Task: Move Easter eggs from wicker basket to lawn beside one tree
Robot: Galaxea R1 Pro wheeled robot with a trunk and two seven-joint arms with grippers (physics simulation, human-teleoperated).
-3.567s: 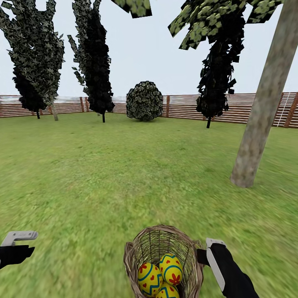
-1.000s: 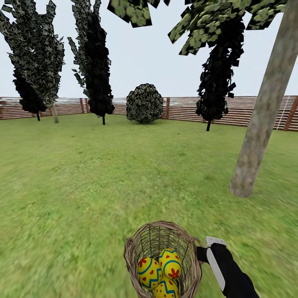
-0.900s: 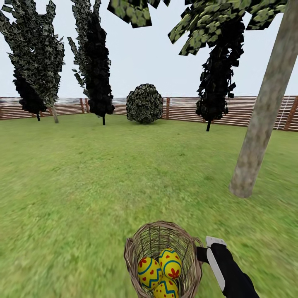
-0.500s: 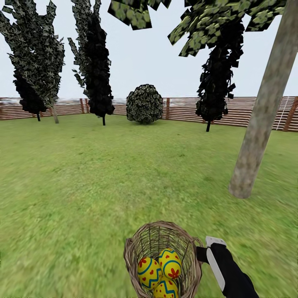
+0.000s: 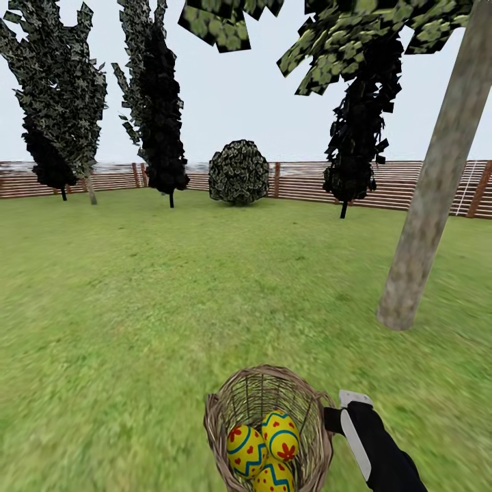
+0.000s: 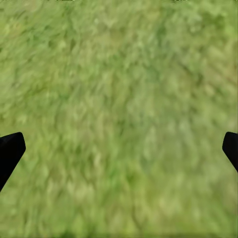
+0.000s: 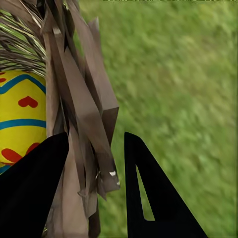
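Progress: none of the placing had been done. All three Easter eggs (image 5: 268, 447) lay inside the wicker basket (image 5: 225, 410), and no egg was seen on the lawn (image 5: 171, 294). The basket stood low and central in the head view, directly ahead of the robot. The tree (image 5: 430, 198) with the pale mottled trunk rose ahead and to the right, its base apart from the basket with open grass between. In my judgement the basket was being carried toward that trunk rather than emptied where it was; what remains is reaching the tree, taking out each egg and setting all three on the grass beside it.

Right claw (image 7: 94, 163): pinching the basket's rim, with one dark finger inside the weave and the other outside, the wicker strands caught between them. In the head view the right arm met the rim at the basket's right side.

Left claw (image 6: 119, 148): spread wide and empty, its two fingertips (image 6: 10, 151) at opposite edges of its own view, with blurred grass between.

Differences between views: the head view gave the egg count, the tree, a round shrub (image 5: 238, 171), dark narrow trees and the slatted fence (image 5: 410, 181). The right wrist view alone confirmed the grip on the wicker, and showed one egg (image 7: 20, 119) pressed close behind the weave.
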